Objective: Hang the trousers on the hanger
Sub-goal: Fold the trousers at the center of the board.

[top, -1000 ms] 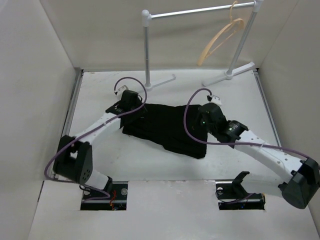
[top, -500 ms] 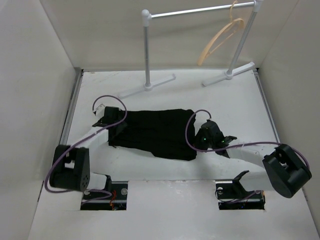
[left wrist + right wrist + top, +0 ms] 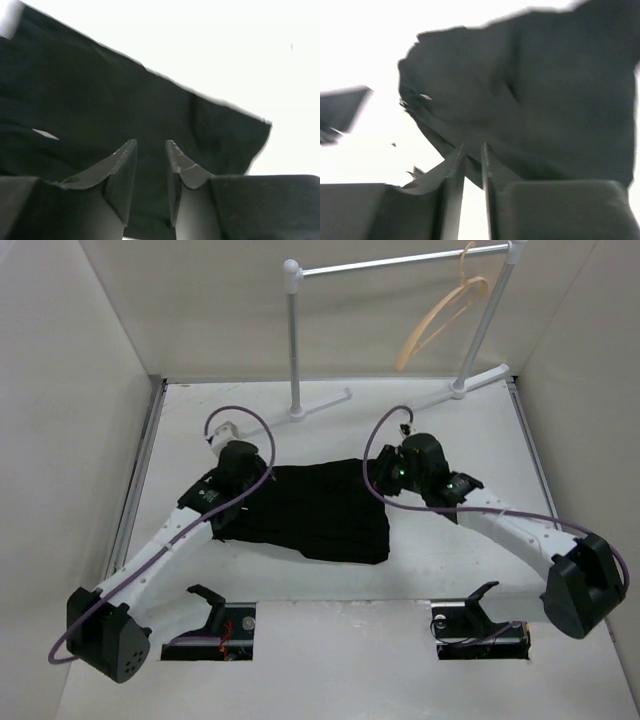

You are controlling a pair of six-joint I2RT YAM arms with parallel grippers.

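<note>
The black trousers (image 3: 310, 512) lie bunched on the white table between my two arms. My left gripper (image 3: 243, 478) is at their left end. In the left wrist view its jaws (image 3: 150, 143) stand a narrow gap apart with black cloth (image 3: 100, 100) filling the gap. My right gripper (image 3: 386, 474) is at their far right corner. In the right wrist view its jaws (image 3: 472, 145) are nearly together, above the cloth's edge (image 3: 530, 100), holding nothing. The tan wooden hanger (image 3: 440, 318) hangs on the rail at the back right, far from both grippers.
The white-and-silver garment rail (image 3: 400, 260) stands at the back, with its feet (image 3: 320, 403) on the table behind the trousers. Pale walls close in the left, right and back. Purple cables loop over both wrists.
A second ago both grippers pulled the trousers nearer and to the left. Since then both wrists have moved a little way, and the left arm has stretched out.
</note>
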